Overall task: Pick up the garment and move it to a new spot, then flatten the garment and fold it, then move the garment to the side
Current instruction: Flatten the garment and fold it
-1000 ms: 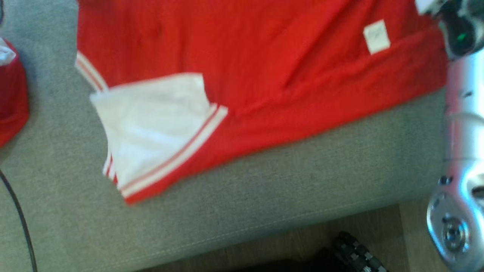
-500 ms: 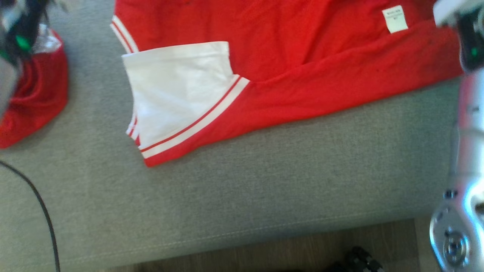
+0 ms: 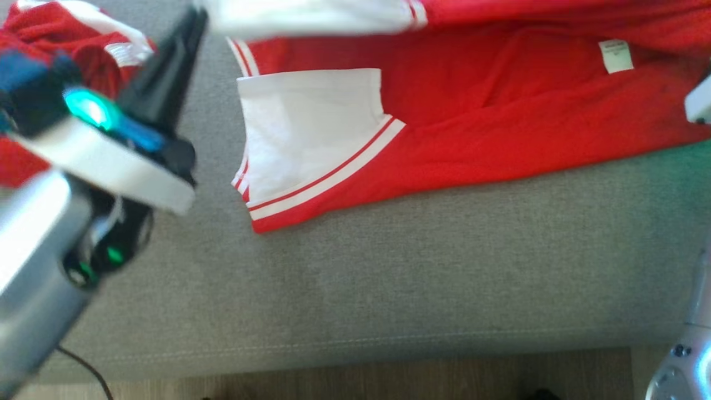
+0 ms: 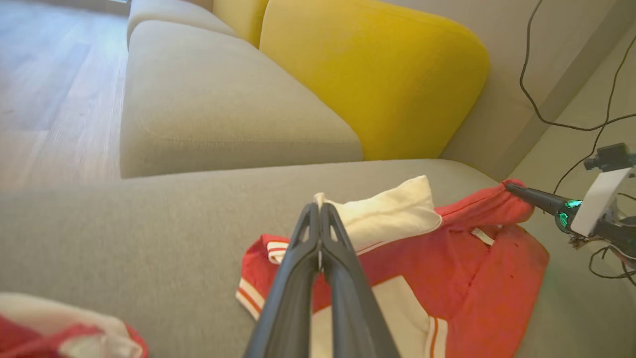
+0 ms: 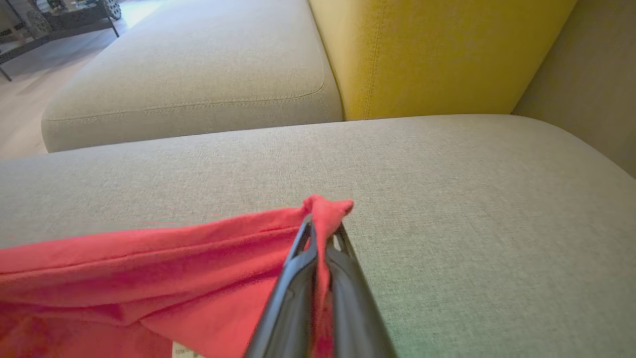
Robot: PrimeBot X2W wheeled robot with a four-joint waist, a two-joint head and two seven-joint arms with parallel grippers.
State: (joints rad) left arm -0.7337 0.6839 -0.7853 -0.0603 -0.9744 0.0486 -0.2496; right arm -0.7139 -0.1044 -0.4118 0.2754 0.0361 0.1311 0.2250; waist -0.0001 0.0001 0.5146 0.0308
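Note:
The garment (image 3: 500, 122) is a red shirt with white, red-striped sleeves, spread on the grey sofa seat (image 3: 389, 289). In the head view my left gripper (image 3: 195, 19) points up at the left, shut on a white sleeve that stretches along the top edge. The left wrist view shows its tips (image 4: 318, 209) pinching that sleeve over the garment (image 4: 447, 258). There my right gripper (image 4: 512, 188) also holds a lifted red corner at the far side. In the right wrist view the right gripper (image 5: 322, 223) is shut on a bunched tip of the red garment (image 5: 149, 268), raised off the seat.
A second red and white cloth heap (image 3: 55, 33) lies at the seat's left, also in the left wrist view (image 4: 64, 333). A yellow back cushion (image 4: 377, 74) stands behind the seat. Black cables (image 4: 546, 114) hang at the right. Wooden floor (image 3: 389, 383) borders the seat's front edge.
The head view has shifted. My left arm has come in large at the left, and a white sleeve now hangs raised along the top edge above the spread garment.

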